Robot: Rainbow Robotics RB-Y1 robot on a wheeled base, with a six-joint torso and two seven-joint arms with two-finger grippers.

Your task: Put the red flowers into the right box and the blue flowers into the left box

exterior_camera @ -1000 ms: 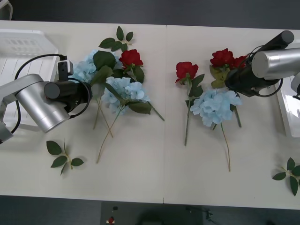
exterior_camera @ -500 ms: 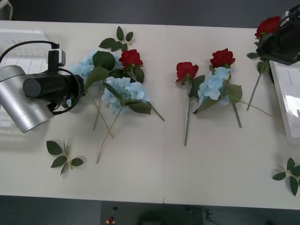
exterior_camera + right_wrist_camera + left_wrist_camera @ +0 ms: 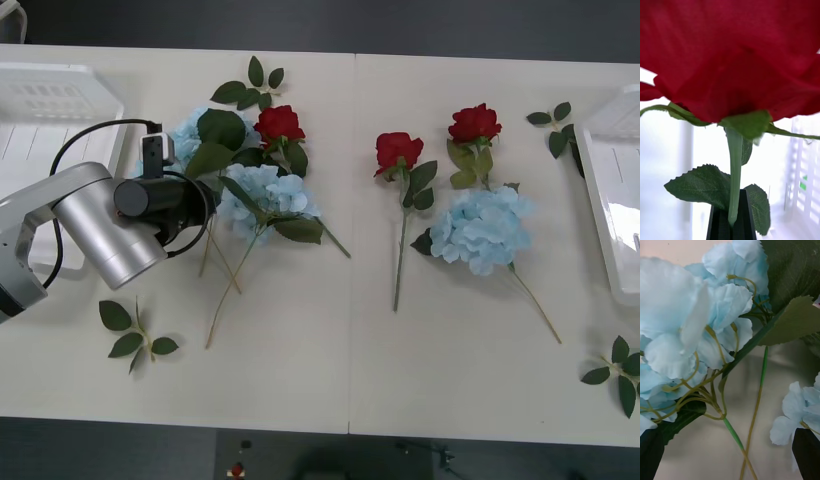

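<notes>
Three red flowers lie on the white table. A fourth red flower is held up by its stem, with my right gripper shut on it beside the slotted wall of the right box. Blue flowers lie at the left and at the right. My left gripper is low over the left blue flowers. It is open, with a blue flower and its stem between the black fingers. The left box sits at the far left and the right box at the right edge.
Bloomless leaf sprigs lie at the front left, the front right, the back and near the right box. The table's front half between the stems is open surface.
My right arm has carried its rose off to the right, out of the front view. The right blue flower has settled flat. My left arm has moved right, onto the left blue flowers.
</notes>
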